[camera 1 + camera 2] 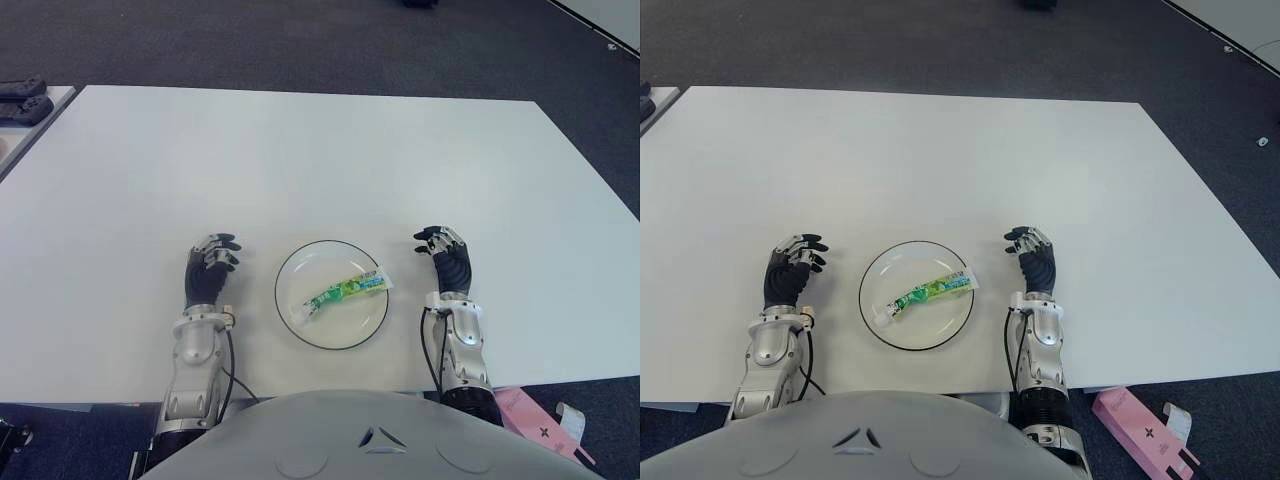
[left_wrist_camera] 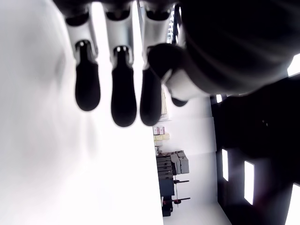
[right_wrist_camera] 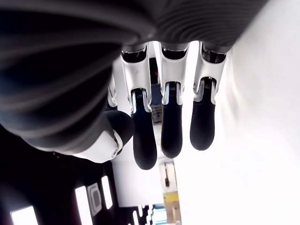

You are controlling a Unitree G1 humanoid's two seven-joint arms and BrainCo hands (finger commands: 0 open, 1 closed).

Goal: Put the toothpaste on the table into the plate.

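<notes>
— Both hands look empty to me: the right hand (image 1: pixel 444 258) shows just to the right of the plate with its dark fingers (image 3: pixel 171 125) hanging loose and nothing between them, and the left hand (image 1: pixel 209 268) shows just to the left of the plate with its fingers (image 2: pixel 123 96) equally slack.

— And the toothpaste?

— The small green-and-white toothpaste tube (image 1: pixel 344 290) already lies inside the round white plate with the thin dark rim (image 1: pixel 287 318), slanted across the dish. Its flat crimped end reaches close to the rim on the right-hand side, while its cap end sits nearer the middle left.

— So the placing looks done. What could spoil it?

— I'd judge the main risk is a hand brushing the plate. Each hand sits near the rim, so a sideways swing inward could nudge the dish or tip the tube's end over the edge. The plate also lies near the front edge of the white table (image 1: pixel 300 160), so a push toward the robot's body could slide it off.

— Where is the free room?

— Ahead of both hands the tabletop is bare well out to its far edge, and outward to either side too. A pink box (image 1: pixel 1137 428) lies on the floor, below the table's right front corner.
</notes>
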